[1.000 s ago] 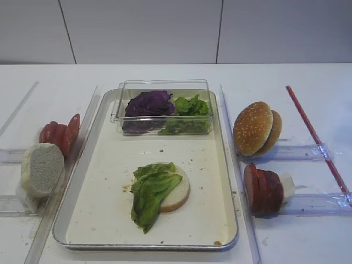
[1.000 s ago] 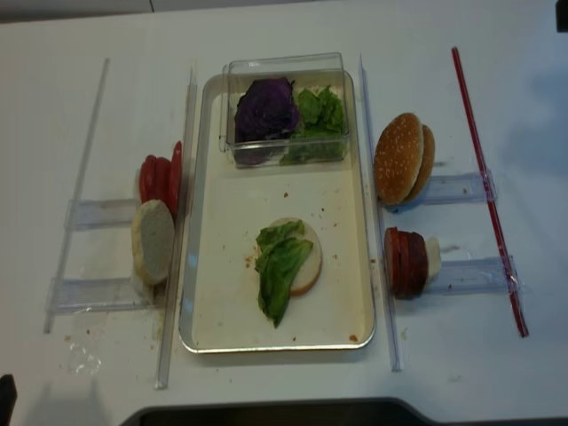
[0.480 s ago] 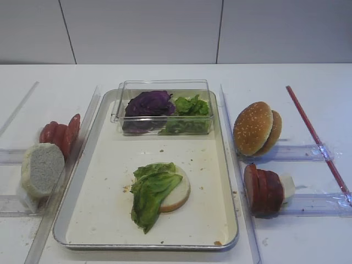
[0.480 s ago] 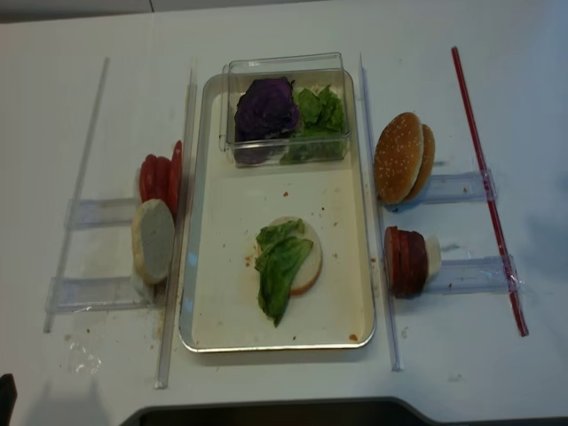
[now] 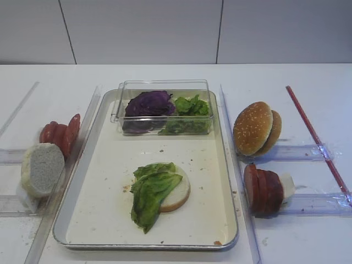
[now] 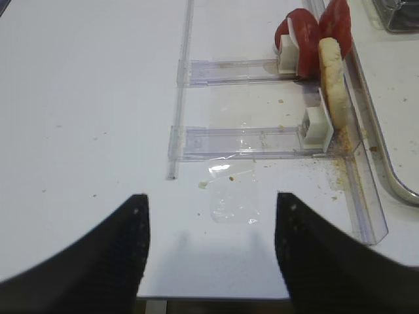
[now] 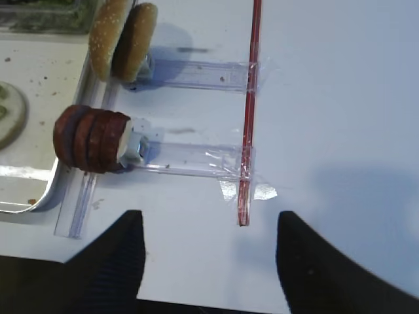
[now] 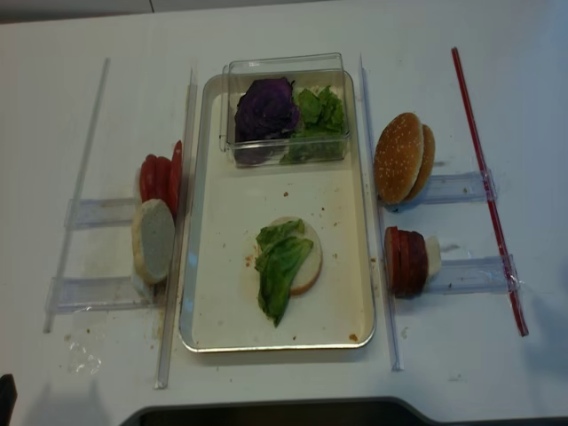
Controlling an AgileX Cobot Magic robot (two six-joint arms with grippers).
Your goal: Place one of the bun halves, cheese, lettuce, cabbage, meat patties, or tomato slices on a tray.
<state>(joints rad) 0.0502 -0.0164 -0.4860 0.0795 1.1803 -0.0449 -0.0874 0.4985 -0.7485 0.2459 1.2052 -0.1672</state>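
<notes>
Shiny metal frames the tray (image 5: pixel 226 181), which sits mid-bench with a pale bun half (image 5: pixel 177 193) lying cut face up on its cream floor and a leaf of lettuce (image 5: pixel 149 193) draped over it, the leaf's tip trailing onto the floor toward the near rim. That stacking reads as a burger under way: base first, greens next. At the tray's far end a clear plastic box (image 5: pixel 163 84) keeps the loose leaves together, purple cabbage (image 5: pixel 148 103) on the left, more green lettuce beside it.

Clear plastic racks flank the tray and hold the round pieces on edge, probably so a pincer can close on them from above. On the left stand the tomato slices (image 5: pixel 59 133) and a pale bun half (image 5: pixel 40 169); on the right, two sesame bun halves (image 5: pixel 255 127) and the meat patties (image 5: pixel 262 188), backed by a white block. A red rod (image 5: pixel 315 137) lies beyond them.

Only the left pincer's tip shows in the high views. The right pincer (image 7: pixel 208 261) hangs wide and empty over the bench, near the patty rack; the left pincer (image 6: pixel 209 248) is likewise spread and empty, near the bun-and-tomato racks. A patty looks the likely next layer.
</notes>
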